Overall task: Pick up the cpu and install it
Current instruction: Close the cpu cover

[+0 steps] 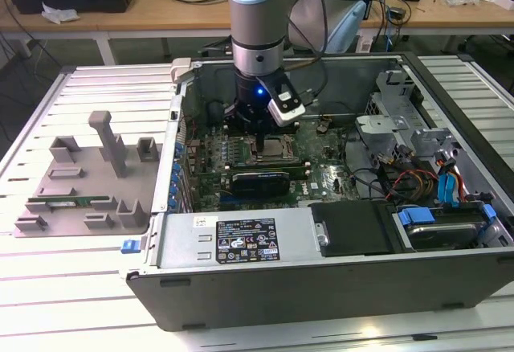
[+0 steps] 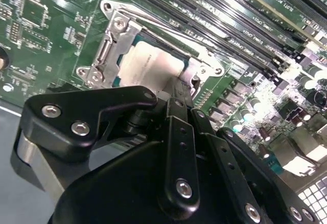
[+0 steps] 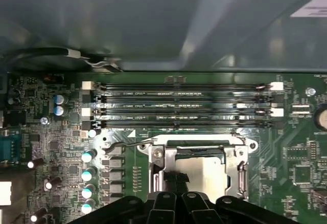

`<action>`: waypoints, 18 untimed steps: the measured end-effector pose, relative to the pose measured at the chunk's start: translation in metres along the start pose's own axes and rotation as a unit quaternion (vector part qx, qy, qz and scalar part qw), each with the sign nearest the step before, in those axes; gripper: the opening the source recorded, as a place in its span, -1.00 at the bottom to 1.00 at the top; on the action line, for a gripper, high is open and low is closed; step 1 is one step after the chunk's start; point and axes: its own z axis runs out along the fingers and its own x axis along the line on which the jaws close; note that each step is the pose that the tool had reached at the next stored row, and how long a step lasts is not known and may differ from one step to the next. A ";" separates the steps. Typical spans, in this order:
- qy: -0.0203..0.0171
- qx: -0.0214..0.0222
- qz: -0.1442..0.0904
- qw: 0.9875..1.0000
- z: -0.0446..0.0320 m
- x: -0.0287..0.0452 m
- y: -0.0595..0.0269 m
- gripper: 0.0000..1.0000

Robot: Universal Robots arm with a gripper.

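Observation:
The cpu (image 1: 279, 148) lies flat in the open socket on the green motherboard inside the computer case. In both wrist views its silver top (image 2: 145, 65) (image 3: 204, 175) sits inside the metal socket frame (image 2: 110, 45) (image 3: 157, 155). My gripper (image 1: 259, 133) hangs straight down over the socket. Its black fingers (image 2: 180, 81) (image 3: 173, 180) are drawn together, and their tip rests at one edge of the cpu's top. The fingers cover part of the chip. Nothing shows between them.
Memory slots (image 3: 179, 104) run along the far side of the socket. The case walls (image 1: 185, 103), a drive cage (image 1: 401, 127) and cables (image 1: 401, 179) ring the board. Outside the case, at the exterior view's left, a grey tray (image 1: 120, 155) holds a green memory stick (image 1: 68, 202).

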 end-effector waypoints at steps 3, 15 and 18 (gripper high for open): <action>0.000 0.000 0.000 1.000 0.0017 0.0038 -0.0001 -0.79; 0.000 0.000 0.000 1.000 0.0041 0.0049 0.0000 -0.79; 0.000 0.000 0.000 1.000 0.0043 0.0021 0.0000 -0.79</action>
